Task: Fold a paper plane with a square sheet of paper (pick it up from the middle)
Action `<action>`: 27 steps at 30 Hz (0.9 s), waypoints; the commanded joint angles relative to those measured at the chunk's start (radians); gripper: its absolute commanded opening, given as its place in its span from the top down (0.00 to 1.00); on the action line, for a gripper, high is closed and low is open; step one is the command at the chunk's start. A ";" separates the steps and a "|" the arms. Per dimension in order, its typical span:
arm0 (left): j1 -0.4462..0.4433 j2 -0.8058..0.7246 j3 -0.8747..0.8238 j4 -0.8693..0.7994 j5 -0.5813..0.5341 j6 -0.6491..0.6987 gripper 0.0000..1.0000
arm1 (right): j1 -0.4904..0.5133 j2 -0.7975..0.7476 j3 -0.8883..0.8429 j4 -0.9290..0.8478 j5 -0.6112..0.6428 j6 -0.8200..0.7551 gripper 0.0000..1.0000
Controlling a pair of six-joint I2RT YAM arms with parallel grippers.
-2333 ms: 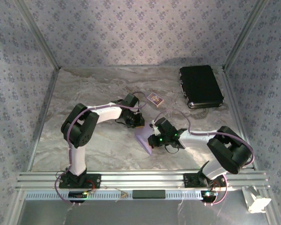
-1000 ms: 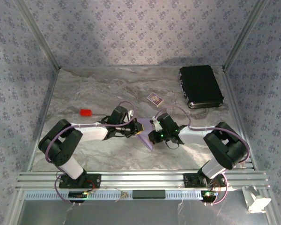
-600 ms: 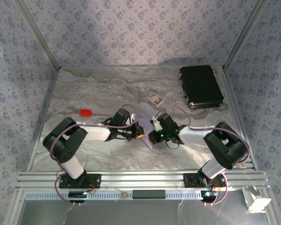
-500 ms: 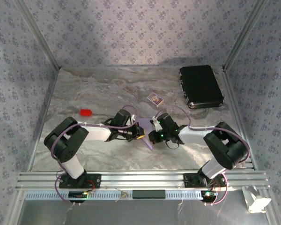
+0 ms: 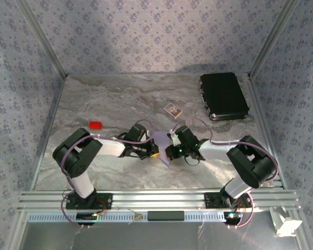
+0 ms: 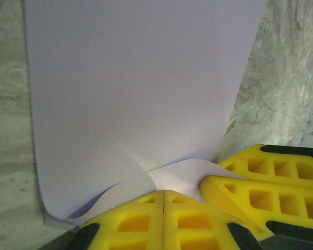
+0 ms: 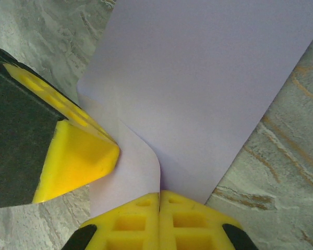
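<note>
The square sheet of paper (image 5: 160, 139) is pale lilac and lies folded on the marble table between the two grippers. In the left wrist view the sheet (image 6: 135, 88) has a curled flap just ahead of my left gripper (image 6: 163, 191), which is shut with its tip pressed against the flap. My right gripper (image 7: 160, 194) is shut on the flap's edge of the sheet (image 7: 208, 78). From above, the left gripper (image 5: 155, 152) and right gripper (image 5: 168, 151) nearly touch tip to tip. The left fingers (image 7: 78, 151) rest on the flap; the right fingers (image 6: 250, 187) show beside it.
A black case (image 5: 224, 96) lies at the back right. A small patterned card (image 5: 172, 110) sits behind the grippers, and a small red block (image 5: 96, 125) lies behind the left arm. Patterned walls and a metal rail (image 5: 156, 200) bound the table.
The left arm has swung toward the front, bringing its shut gripper against the paper beside the right gripper, and the red block has come into view. The right gripper has barely moved.
</note>
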 commanded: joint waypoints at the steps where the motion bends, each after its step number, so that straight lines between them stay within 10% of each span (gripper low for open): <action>1: -0.004 0.029 0.008 -0.079 -0.041 0.038 1.00 | -0.009 0.012 -0.011 -0.041 0.020 0.009 1.00; 17: -0.005 0.032 0.015 -0.109 -0.063 0.049 1.00 | -0.040 -0.193 0.028 -0.188 0.005 0.147 0.59; 27: -0.004 0.021 0.014 -0.118 -0.072 0.051 1.00 | 0.048 -0.109 0.074 -0.174 -0.134 0.211 0.92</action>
